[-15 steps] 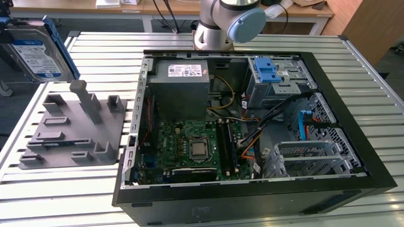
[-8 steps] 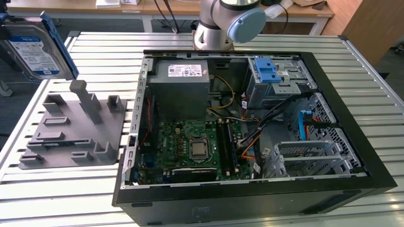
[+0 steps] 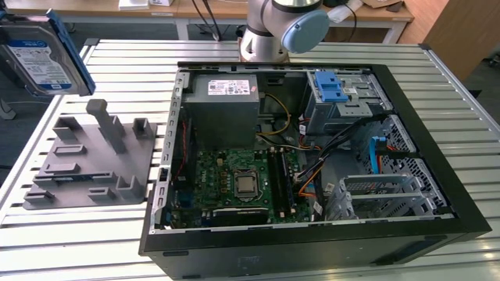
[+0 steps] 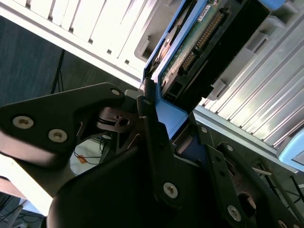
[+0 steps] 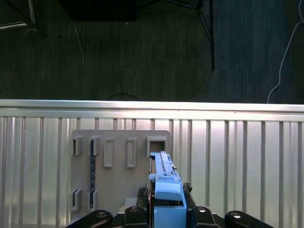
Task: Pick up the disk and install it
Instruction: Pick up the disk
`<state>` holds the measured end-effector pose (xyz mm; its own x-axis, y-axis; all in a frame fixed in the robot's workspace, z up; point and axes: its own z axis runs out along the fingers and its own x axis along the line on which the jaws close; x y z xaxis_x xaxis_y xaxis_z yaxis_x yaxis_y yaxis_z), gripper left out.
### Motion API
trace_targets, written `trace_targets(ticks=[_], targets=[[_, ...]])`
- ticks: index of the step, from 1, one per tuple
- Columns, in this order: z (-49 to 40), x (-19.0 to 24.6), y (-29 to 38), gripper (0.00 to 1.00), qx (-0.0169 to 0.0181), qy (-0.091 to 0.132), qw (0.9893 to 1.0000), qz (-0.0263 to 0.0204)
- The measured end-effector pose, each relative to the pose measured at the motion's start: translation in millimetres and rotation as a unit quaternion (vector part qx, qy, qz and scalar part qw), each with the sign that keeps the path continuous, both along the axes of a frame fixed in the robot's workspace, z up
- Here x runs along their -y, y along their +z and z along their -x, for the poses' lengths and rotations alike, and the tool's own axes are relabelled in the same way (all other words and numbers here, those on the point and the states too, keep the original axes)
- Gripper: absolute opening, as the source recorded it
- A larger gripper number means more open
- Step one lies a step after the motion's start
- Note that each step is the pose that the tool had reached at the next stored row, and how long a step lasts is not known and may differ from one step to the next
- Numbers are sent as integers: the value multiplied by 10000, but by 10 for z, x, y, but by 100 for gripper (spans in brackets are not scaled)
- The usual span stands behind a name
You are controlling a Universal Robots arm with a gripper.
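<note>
Hand (image 5: 165, 192) closed firmly on the blue carrier of the disk (image 3: 35, 55), which hangs edge-down between its fingers. Below the hand sits the grey holder (image 5: 118, 152) on the table (image 5: 237, 156); the open computer case (image 3: 312, 175) lies right beside it. Carrying the disk well calls for a square grip and enough height to clear the holder's posts. The hand points straight down, held high.

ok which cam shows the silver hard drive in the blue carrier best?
Exterior view: the silver rectangular hard drive in its blue plastic carrier shows its labelled face. The second wrist view shows its connector end; the first wrist view shows it edge-on.
</note>
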<state>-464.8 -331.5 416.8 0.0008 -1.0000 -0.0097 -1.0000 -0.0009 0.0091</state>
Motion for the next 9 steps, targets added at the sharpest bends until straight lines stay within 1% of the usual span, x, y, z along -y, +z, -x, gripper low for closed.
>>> trace_targets(ticks=[9], targets=[[0,0,99,36,0,0,10000,0]])
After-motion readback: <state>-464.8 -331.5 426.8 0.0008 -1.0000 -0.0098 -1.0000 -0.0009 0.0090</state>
